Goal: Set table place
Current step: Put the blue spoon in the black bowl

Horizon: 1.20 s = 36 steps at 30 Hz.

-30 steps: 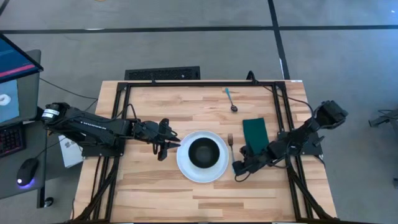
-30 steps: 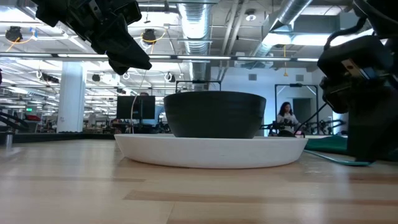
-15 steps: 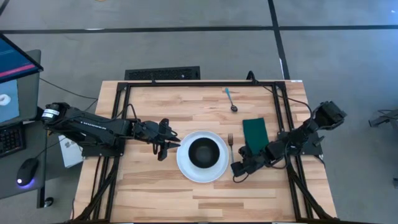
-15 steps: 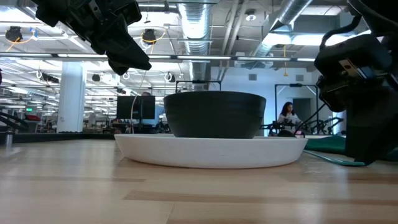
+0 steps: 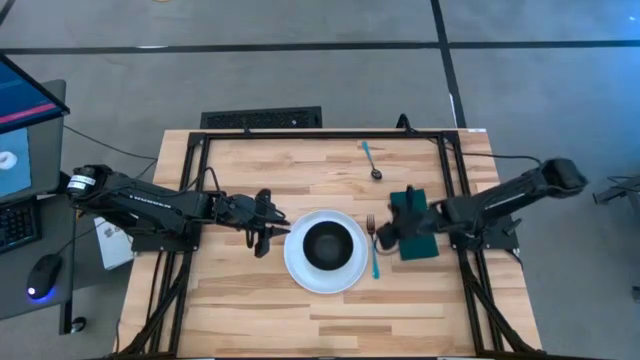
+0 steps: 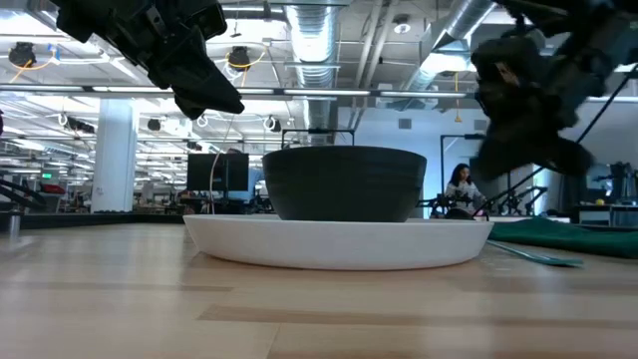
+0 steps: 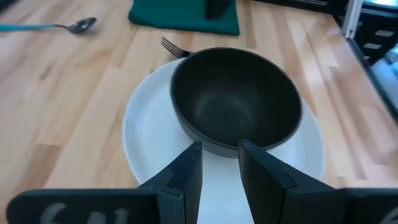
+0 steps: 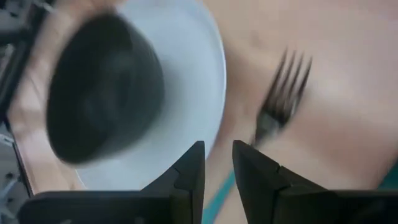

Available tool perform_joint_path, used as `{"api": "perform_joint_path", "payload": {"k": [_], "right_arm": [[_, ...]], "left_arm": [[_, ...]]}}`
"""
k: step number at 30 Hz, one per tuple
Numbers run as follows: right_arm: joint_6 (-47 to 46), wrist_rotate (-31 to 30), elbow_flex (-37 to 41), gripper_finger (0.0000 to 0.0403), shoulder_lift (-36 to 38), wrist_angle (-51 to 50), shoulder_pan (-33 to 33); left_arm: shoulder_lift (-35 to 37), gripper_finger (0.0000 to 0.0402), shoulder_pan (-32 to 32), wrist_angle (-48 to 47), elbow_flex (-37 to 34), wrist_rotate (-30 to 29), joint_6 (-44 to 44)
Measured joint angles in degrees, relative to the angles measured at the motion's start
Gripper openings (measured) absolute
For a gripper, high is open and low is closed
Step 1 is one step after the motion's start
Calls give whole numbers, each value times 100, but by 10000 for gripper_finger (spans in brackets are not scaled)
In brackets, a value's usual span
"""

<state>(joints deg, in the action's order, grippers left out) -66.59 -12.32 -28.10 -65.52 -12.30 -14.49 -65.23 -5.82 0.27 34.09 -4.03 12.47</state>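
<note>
The round white plate [image 5: 300, 268] lies on the wooden table [image 5: 250, 310] with the black bowl [image 5: 328, 246] standing in it. The blue-handled fork [image 5: 373, 255] lies flat just right of the plate, tines toward the far edge. The green napkin [image 5: 413, 208] lies right of the fork, partly under my right arm. The blue-handled spoon [image 5: 372, 160] lies near the far edge. My left gripper [image 5: 262, 238] hovers left of the plate, open by a narrow gap [image 7: 219, 155]. My right gripper [image 5: 383, 234] hovers above the fork's tines [image 8: 286, 81], open by a narrow gap [image 8: 217, 155], holding nothing.
Black frame rails [image 5: 190, 200] run along the table's left and right sides [image 5: 457, 170]. A monitor, keyboard and mouse [image 5: 40, 272] sit off the table's left. A person [image 6: 461, 187] stands far back in the room. Bare wood lies along the near edge.
My right gripper has come up off the fork's handle end and gone toward the far edge, to above the tines. The fork stays flat beside the plate, its blue handle now uncovered. My right arm now lies over the napkin.
</note>
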Motion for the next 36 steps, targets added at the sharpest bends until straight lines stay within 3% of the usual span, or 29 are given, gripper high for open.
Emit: {"api": "perform_joint_path", "payload": {"k": [7,12,17,28,36], "right_arm": [[1403,11,-7,107,549,-79,1412],[1565,117,-7,107,510,-353,2603],[1650,780,-7,107,188,-142,3617],[1762,1323,-13,119,-1205,953,4551],[1757,1596,-13,181,-1840,1332,4924]], "left_arm": [[0,94,1,0,0,-250,-214],[0,94,2,-3,0,-250,-214],[0,94,10,-85,0,-364,-286],[0,94,15,-87,0,-512,-325],[0,94,17,-369,0,-545,-747]]}}
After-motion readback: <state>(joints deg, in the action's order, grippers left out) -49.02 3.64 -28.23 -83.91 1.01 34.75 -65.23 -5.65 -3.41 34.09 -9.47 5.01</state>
